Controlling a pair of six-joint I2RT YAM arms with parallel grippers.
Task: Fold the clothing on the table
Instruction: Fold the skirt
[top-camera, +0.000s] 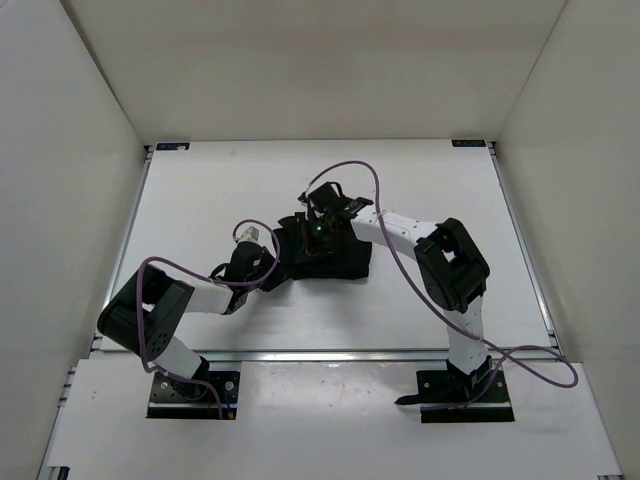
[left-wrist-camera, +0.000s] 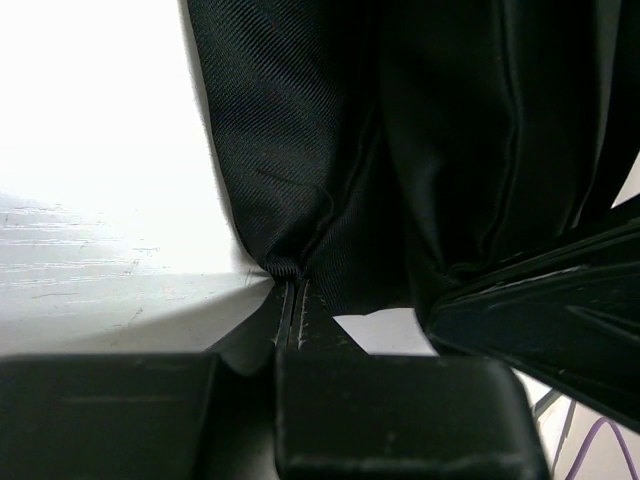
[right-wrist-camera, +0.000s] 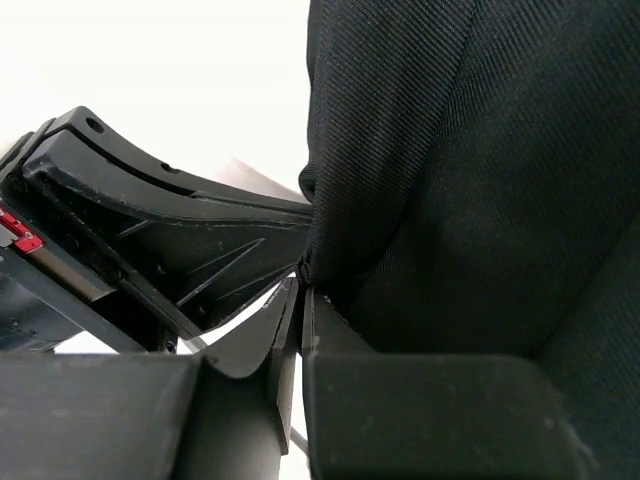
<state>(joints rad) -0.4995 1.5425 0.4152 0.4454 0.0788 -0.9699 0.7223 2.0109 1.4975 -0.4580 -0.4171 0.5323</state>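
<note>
left tool (left-wrist-camera: 292, 308): pinched shut on a clothing (top-camera: 338, 258) edge.
right tool (right-wrist-camera: 300, 305): shut on the clothing too, near the left tool.
clothing: a compact bundle mid-desk (top-camera: 200, 190), between both tools.
progress: apparently mid-fold, not yet laid flat.

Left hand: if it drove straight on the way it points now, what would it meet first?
The clothing: the left hand is shut on its edge, so fabric lies directly ahead. The right hand sits close beside, depth unclear.
</note>
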